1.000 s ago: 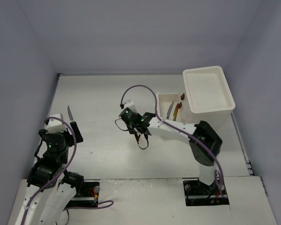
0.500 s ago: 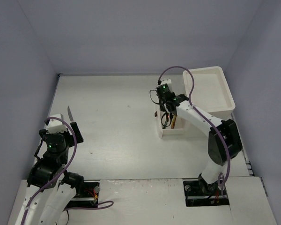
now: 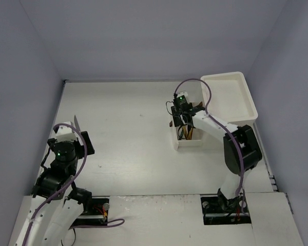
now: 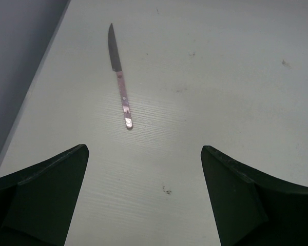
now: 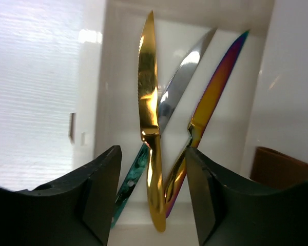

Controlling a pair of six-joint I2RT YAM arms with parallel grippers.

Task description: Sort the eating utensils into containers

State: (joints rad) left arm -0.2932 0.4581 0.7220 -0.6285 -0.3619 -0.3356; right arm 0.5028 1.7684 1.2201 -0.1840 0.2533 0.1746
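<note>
A knife with a pink handle and dark blade (image 4: 121, 87) lies alone on the table just ahead of my left gripper (image 4: 143, 149), which is open and empty above the table. In the top view the knife (image 3: 76, 123) lies by the left wall, beside the left gripper (image 3: 73, 136). My right gripper (image 5: 153, 154) is open over a small cream drawer (image 5: 118, 92) that holds a gold knife (image 5: 149, 92), a silver-bladed knife with a teal handle (image 5: 182, 77) and an iridescent knife (image 5: 218, 87). The gold knife's handle lies between the jaws, untouched. The drawer (image 3: 190, 144) stands mid-table under the right gripper (image 3: 185, 127).
The white drawer unit with its recessed top (image 3: 223, 76) stands at the back right corner. A brown handle (image 5: 277, 166) shows right of the right gripper. Grey walls close in the table on the left, back and right.
</note>
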